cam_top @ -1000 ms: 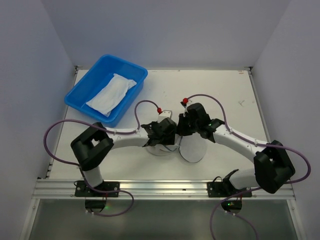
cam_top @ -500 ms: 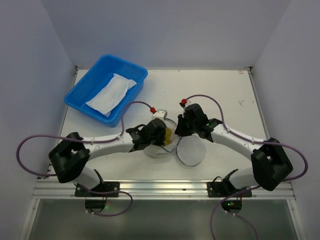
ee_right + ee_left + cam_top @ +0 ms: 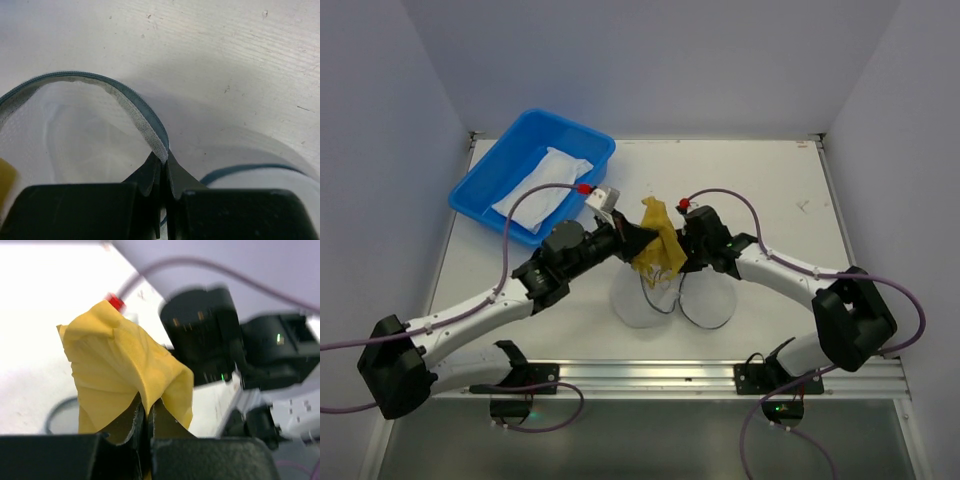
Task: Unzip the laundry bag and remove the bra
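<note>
Since the frame half a second back, your left arm has stretched out and risen. The bra has come up out of the laundry bag with it, while your right arm has barely shifted.

Nearest you, the laundry bag lies open on the worktop in two round halves side by side, its dark zipper band slack. Just beyond it, your right gripper is closed, pinching the bag's rim and pinning it in place. Your left gripper is closed too, clamped on a fold of the bra. The bra hangs from it as a crumpled yellow lump above the bag's left half, long axis roughly vertical. Its lower end is over the opening, and you cannot tell from these views whether anything trails inside.

The coming move turns on this: the bra hangs just left of the right gripper, nearly touching it, with the bag directly below. I judge you should carry it away from the right arm, to the left or far side, not straight down. Open room shows on the far middle and far right of the worktop. At the far left sits the blue tub with a white cloth in it, so mind its rim if you swing that way.
</note>
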You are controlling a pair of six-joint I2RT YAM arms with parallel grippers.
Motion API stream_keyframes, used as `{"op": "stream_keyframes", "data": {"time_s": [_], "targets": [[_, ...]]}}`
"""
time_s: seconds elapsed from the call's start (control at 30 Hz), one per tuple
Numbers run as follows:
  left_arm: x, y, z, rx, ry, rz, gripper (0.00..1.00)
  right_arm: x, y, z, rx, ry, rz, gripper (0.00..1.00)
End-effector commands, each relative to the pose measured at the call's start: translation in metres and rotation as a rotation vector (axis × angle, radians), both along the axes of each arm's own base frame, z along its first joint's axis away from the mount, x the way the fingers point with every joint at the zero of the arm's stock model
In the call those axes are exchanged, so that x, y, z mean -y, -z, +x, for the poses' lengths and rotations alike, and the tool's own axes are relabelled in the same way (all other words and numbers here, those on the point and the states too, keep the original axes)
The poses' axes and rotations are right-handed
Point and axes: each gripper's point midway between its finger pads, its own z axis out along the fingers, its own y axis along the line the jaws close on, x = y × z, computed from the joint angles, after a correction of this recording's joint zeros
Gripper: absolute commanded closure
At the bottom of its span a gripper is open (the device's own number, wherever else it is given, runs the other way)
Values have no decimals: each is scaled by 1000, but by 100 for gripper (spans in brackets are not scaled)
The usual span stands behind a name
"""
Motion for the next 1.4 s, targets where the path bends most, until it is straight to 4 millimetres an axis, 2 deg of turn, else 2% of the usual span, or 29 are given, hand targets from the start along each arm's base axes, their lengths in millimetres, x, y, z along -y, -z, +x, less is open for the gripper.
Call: {"op": "stream_keyframes", "data": {"time_s": [0.0,0.07,0.1,0.13,0.17,0.2,0.23,0.3,0.4,0.43,0.47,0.5,0.53,0.57,0.6,0.7,0.77,0.8,0.83,0.87,0.93,0.97,1.0,1.1,1.23,1.27,1.3,1.33,1.37], "targets": [[-32,-101,28,197,-134,-240,100,5,0,0,16,12,-16,100],[-59,-125,46,243,-279,-234,100,8,2,-2,16,16,-21,100],[-72,-155,54,313,-347,-219,100,9,2,-3,18,18,-23,100],[-90,-139,74,267,-471,-104,100,10,3,-4,15,18,-25,100],[-108,-141,88,257,-561,-46,100,10,4,-4,14,18,-26,100],[-125,-161,97,291,-633,-8,100,10,4,-4,14,19,-26,100],[-141,-143,110,250,-708,92,100,10,3,-4,15,17,-22,100],[-180,-144,130,237,-834,183,100,8,2,-4,15,12,-17,100],[-234,-116,154,164,-972,345,100,6,-3,-3,23,5,-6,100],[-245,-97,162,119,-984,407,100,5,-6,-2,29,4,-2,100],[-272,-87,170,82,-1043,443,100,5,-7,-2,33,4,-4,100],[-284,-78,175,55,-1055,469,100,5,-10,-1,40,4,-1,100],[-291,-55,184,-5,-1035,513,100,5,-11,-1,45,2,0,100],[-313,-45,190,-44,-1080,535,100,5,-13,-1,50,1,2,100],[-319,-25,199,-87,-1070,570,100,5,-12,0,51,-1,-2,100],[-345,0,217,-144,-1093,607,100,6,-11,0,55,-7,-5,100],[-357,31,233,-213,-1081,634,100,6,-10,0,51,-7,-8,100],[-360,35,241,-225,-1082,634,96,6,-9,-1,49,-8,-8,100],[-361,58,248,-274,-1058,658,88,5,-9,0,48,-9,-7,100],[-365,64,252,-294,-1053,661,68,5,-8,0,46,-9,-7,100],[-356,72,260,-329,-996,640,46,4,-8,1,46,-9,-9,98],[-353,68,261,-331,-985,624,27,4,-9,2,48,-10,-10,97],[-349,65,261,-337,-979,595,22,4,-9,3,51,-13,-15,95],[-329,39,244,-323,-918,489,11,-3,-18,10,69,-36,-11,92],[-296,16,204,-317,-807,394,9,-8,-27,18,96,-75,-25,91],[-276,28,189,-340,-749,391,9,-8,-27,21,104,-87,-37,90],[-262,11,174,-302,-712,357,9,-11,-31,24,116,-95,-36,89],[-232,11,160,-288,-641,356,10,-12,-32,26,121,-100,-39,88],[-218,28,144,-324,-606,362,13,-13,-33,26,121,-110,-42,86]]}}
